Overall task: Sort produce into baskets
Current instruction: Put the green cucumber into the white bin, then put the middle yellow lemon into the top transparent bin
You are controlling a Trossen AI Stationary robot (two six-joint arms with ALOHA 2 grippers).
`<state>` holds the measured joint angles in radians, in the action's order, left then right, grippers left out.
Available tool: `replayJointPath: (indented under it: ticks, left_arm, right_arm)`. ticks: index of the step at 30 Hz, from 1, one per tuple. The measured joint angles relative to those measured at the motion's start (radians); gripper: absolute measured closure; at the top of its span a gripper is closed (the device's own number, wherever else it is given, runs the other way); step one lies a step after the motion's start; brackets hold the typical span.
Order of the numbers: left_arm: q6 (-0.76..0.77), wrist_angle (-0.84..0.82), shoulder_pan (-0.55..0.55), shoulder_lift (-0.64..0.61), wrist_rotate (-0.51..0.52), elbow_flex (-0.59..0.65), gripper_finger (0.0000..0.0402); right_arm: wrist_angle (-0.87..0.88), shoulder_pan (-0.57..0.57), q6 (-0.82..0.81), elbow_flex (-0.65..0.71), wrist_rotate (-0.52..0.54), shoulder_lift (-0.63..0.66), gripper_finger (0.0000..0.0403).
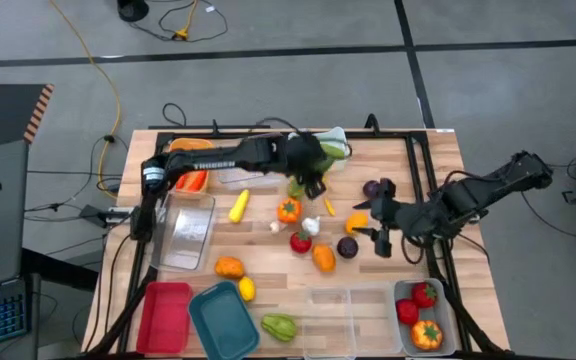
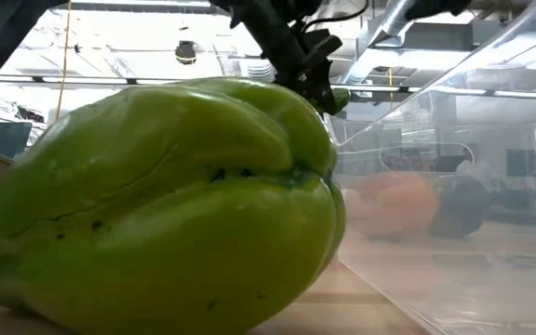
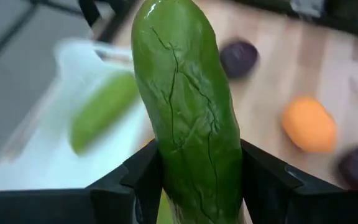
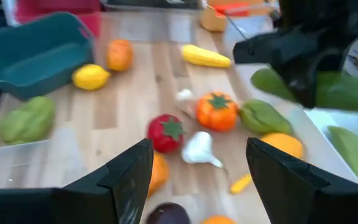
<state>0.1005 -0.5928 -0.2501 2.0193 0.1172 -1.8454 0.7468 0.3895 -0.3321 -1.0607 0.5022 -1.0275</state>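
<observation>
Cucumber [image 3: 188,118] pinched upright between left claw [image 3: 194,186] fingers, right claw [image 4: 197,180] spread.

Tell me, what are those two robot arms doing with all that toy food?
They are sorting toy produce into baskets. The left end effector is shut on a long green plastic cucumber, holding it near the white plastic basket at the table's far edge, where another green vegetable already lies. The right end effector hangs open above the loose pieces mid-table, such as the red toy tomato and the white toy garlic. Many pieces still wait on the wooden table.
</observation>
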Motion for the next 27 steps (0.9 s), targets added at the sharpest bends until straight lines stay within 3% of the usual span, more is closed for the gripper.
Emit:
replayJointPath:
  ticks: [10,20,27]
  left_arm:
    - [-0.14,0.154,-0.12,0.01,0.0,0.0,0.0232]
    - [-0.197,0.179,-0.159,0.035,-0.017,0.003,0.0169]
    - [-0.239,0.187,-0.159,0.054,-0.025,0.002,0.0155]
  right_arm:
    - [0.034,-0.145,0.0,0.0,-0.001,-0.019,0.0117]
    - [0.034,-0.239,0.0,0.0,-0.003,-0.025,0.0117]
    - [0.037,-0.281,0.0,0.0,-0.003,-0.033,0.0117]
